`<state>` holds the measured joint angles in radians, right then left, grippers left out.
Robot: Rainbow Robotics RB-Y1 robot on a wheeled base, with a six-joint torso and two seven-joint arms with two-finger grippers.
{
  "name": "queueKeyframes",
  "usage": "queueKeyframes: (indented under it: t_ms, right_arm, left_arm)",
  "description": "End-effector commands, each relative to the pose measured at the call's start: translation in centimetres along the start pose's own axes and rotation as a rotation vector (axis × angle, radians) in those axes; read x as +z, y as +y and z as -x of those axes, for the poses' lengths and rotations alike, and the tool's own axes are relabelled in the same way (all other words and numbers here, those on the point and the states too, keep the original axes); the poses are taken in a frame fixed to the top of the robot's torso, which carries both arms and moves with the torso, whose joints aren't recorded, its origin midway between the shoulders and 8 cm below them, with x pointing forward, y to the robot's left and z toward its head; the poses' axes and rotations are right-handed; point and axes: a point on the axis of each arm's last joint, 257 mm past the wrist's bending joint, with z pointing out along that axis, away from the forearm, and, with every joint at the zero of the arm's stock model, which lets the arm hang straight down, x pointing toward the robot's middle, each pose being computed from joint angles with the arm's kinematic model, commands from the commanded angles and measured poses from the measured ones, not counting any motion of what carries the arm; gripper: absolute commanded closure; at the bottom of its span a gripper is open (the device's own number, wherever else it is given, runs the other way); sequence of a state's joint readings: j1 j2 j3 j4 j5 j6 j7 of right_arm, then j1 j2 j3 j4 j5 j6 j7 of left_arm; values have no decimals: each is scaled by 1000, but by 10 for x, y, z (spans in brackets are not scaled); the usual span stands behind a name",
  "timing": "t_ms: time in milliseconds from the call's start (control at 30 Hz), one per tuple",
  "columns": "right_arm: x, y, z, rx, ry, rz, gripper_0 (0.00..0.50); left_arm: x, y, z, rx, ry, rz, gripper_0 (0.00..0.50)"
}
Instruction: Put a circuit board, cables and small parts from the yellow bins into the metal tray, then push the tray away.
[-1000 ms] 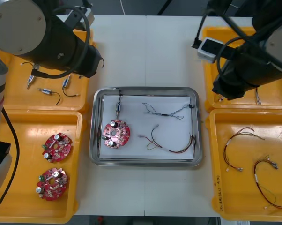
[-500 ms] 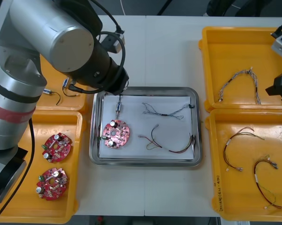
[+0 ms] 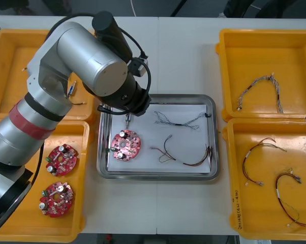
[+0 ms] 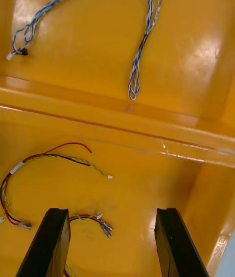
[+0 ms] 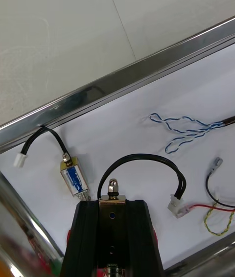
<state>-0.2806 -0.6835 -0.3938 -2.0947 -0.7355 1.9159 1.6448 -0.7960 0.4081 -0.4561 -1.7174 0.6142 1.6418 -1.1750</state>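
Observation:
My left gripper (image 5: 113, 204) is shut on a small metal part (image 5: 113, 190) with a looped black cable (image 5: 142, 158), held just above the white inside of the metal tray (image 3: 158, 97) near its far left corner. Another small metal part (image 5: 73, 179) lies beside it in the tray. The tray also holds a red circuit board (image 3: 125, 145), a blue and white cable (image 3: 181, 121) and a red and yellow cable (image 3: 186, 155). In the front view the left arm (image 3: 97, 66) covers its gripper. My right gripper (image 4: 112, 245) hangs open over the near right bin's red and yellow cables (image 4: 49, 159).
The far left yellow bin (image 3: 5, 66) holds small metal parts (image 3: 71, 87). Two circuit boards (image 3: 61, 158) lie in the near left bin. The far right bin holds two blue and white cables (image 3: 259, 89); the near right bin (image 3: 234, 203) holds red and yellow cables (image 3: 287, 195).
The left arm swung from over the far left bin to the tray's far left corner. The right arm drew back to the right, off the far right bin.

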Motion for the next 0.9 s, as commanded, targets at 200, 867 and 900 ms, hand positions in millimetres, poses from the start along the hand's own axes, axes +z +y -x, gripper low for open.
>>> queueKeyframes:
  t_ms: [200,867,900]
  right_arm:
    - [3,8,-25,184,19,-5,0]
    - [11,20,-42,280,52,17,0]
    - [11,20,-43,280,53,16,0]
  left_arm:
    - [20,-26,20,-20,-55,-15,496]
    - [33,-25,14,-22,-44,-6,0]
    - [33,-25,14,-25,-44,-6,0]
